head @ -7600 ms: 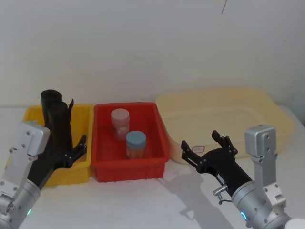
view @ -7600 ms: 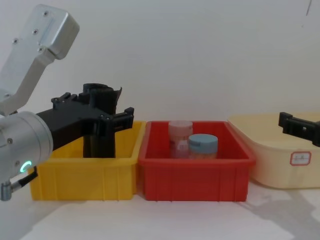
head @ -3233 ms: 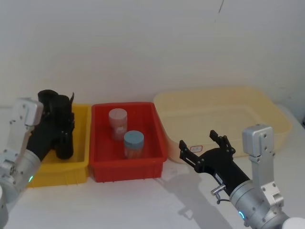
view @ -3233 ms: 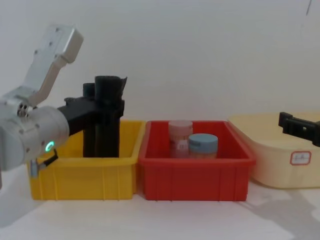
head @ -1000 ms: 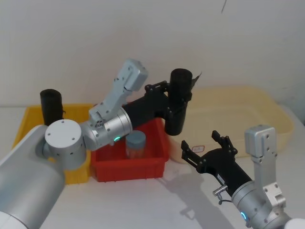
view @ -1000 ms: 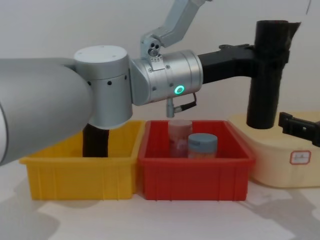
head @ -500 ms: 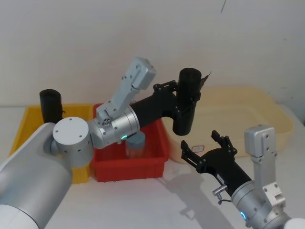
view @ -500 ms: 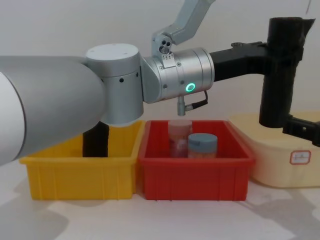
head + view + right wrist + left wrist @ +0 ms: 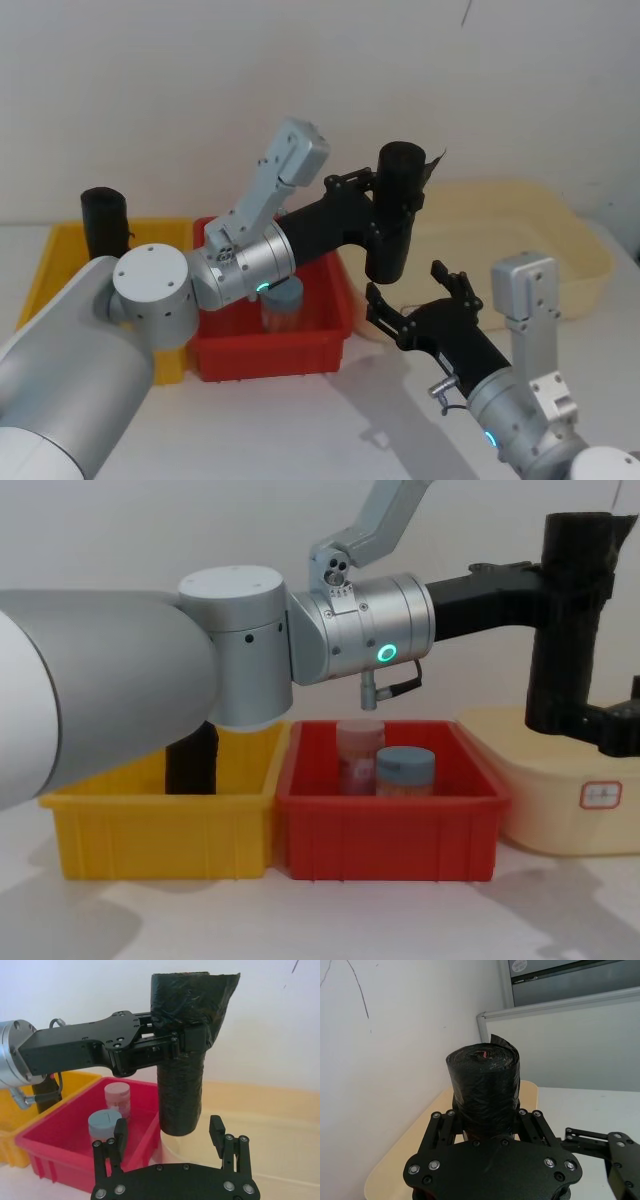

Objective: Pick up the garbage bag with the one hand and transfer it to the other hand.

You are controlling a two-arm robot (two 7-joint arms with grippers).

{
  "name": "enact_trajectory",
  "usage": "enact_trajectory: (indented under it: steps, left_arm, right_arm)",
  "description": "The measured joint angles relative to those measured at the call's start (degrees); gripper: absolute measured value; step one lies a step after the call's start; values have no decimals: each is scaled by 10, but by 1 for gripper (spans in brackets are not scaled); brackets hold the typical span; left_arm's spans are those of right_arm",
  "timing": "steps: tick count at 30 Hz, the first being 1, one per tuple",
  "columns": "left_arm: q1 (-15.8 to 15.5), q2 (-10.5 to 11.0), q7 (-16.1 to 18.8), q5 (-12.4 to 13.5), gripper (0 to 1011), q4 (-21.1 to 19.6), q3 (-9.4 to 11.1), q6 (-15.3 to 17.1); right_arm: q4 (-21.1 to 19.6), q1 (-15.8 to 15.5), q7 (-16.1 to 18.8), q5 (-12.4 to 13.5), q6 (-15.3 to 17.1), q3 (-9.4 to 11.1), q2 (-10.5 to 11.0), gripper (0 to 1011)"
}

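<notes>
The left claw (image 9: 388, 208) pinches the bag (image 9: 386, 252) below its flared top, holding it in the air about over the tub's (image 9: 585, 245) left end; the bag's long axis stands vertical; the right claw (image 9: 406, 284), fingers spread, waits just below, nearer the robot, its gap facing the bag's free lower end

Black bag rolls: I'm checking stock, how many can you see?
2. One garbage bag is held upright in the left gripper, in the air above the right gripper; the other roll stands in the yellow bin. The arm may hide more.
</notes>
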Motion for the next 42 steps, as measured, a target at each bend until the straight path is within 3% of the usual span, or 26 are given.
enact_trajectory:
  steps: [14, 36, 42]
  left_arm:
    - [-1, -1, -1, -1, 477, 2, 1, 0]
    - [-1, -2, -1, -1, 477, 2, 1, 0]
    - [-1, -2, -1, -1, 477, 2, 1, 0]
  right_arm:
    - [50, 46, -17, -27, -5, -7, -30, 1000]
    - [144, 124, -19, -40, 3, -5, -70, 1000]
    - [158, 138, -22, -43, 10, -1, -77, 913]
